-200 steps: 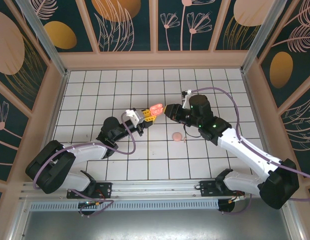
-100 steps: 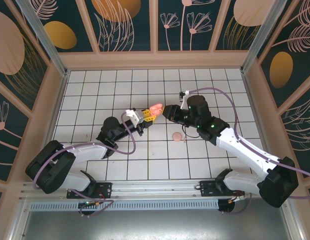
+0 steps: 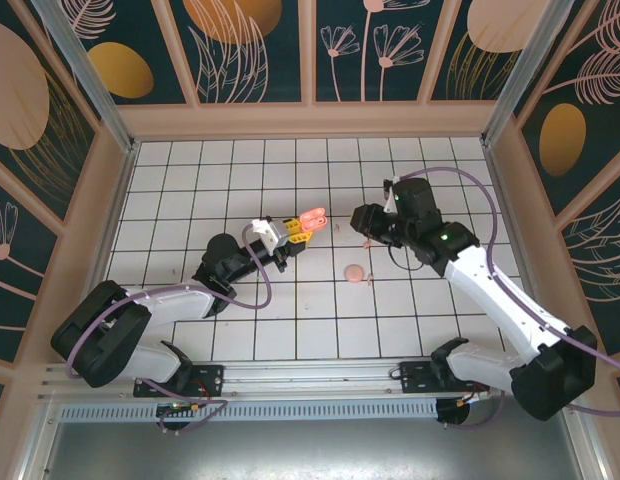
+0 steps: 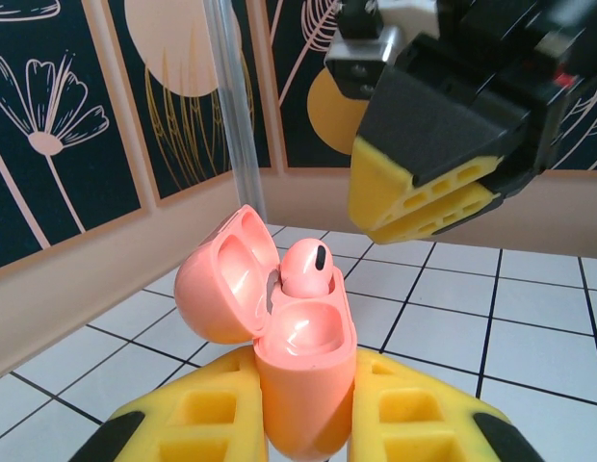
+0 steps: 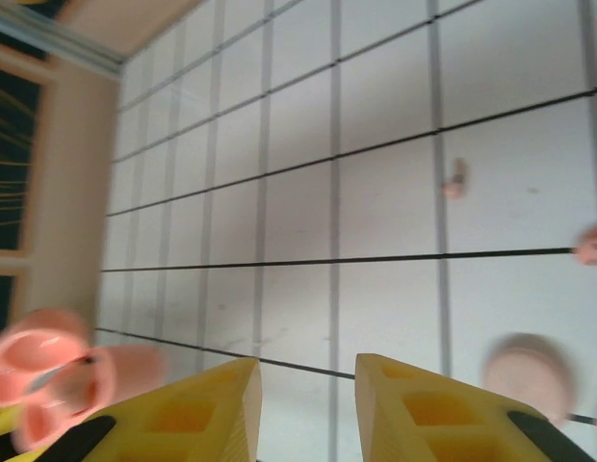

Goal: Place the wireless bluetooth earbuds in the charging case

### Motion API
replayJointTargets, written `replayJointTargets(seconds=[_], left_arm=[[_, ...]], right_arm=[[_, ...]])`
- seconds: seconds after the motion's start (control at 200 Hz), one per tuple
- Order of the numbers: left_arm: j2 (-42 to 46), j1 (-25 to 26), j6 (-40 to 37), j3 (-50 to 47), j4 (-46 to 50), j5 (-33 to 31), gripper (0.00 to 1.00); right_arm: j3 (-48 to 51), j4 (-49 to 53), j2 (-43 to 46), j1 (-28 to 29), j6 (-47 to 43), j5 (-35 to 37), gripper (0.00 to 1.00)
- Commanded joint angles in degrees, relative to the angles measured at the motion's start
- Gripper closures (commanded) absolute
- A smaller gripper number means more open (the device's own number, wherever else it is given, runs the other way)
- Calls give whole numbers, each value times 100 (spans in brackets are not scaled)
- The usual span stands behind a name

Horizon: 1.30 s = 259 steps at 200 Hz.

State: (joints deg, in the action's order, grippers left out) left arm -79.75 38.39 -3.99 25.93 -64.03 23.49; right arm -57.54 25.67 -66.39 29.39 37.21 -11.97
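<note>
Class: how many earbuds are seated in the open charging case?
1. The earbud sits in the rear socket of the charging case; its front socket looks empty.

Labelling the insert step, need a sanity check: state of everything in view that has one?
charging case: lid open, upright, clamped in the left tool.
seated earbud: in the case's far well; near well empty.
loose earbud: lying on the floor tiles, not held.
left tool: shut on the charging case.
right tool: open, empty.
</note>
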Motion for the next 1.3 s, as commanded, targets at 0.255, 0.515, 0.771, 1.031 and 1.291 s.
replayJointTargets(seconds=[0.255, 0.515, 0.771, 1.031, 1.291], left_arm=[[168, 45, -188, 52, 65, -68, 89], [124, 38, -202, 121, 193, -20, 89], [-40, 37, -184, 175, 170, -19, 89], [-149, 44, -198, 262, 225, -29, 89], [-282, 38, -207, 315, 241, -20, 89]], right_arm=[[-580, 1081, -1570, -502, -1697, 630, 62], [-863, 357, -2595, -837, -2454, 148, 57], [-1226, -1, -3525, -921, -2725, -391, 57], [-1522, 1, -4163, -980, -2906, -533, 57], [-1330, 163, -4292, -1023, -3005, -309, 57]])
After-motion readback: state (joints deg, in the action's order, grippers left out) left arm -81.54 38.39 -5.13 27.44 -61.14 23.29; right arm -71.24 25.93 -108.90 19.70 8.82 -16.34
